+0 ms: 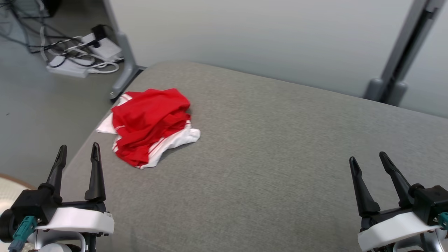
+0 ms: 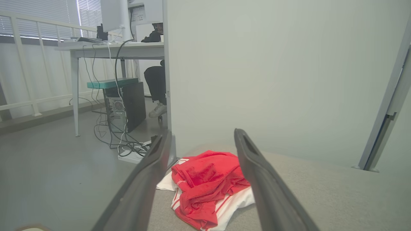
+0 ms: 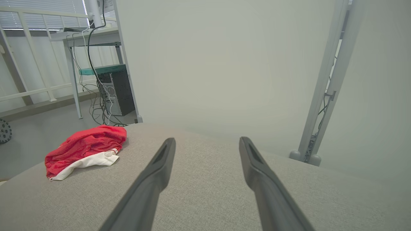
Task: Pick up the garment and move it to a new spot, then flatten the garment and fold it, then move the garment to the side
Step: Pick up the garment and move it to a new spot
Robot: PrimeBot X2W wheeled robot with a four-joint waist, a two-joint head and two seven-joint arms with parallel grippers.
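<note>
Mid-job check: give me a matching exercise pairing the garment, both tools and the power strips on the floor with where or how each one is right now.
Column one:
1. garment
2. left tool
3. right tool
4. power strips

Column two:
A. open, at the lower right of the head view, over bare grey surface
B. on the floor, beyond the surface's far left corner
C. crumpled, red and white, near the surface's left edge
D. open, at the lower left, the nearer one to the garment

Pairs: 1-C, 2-D, 3-A, 4-B
</note>
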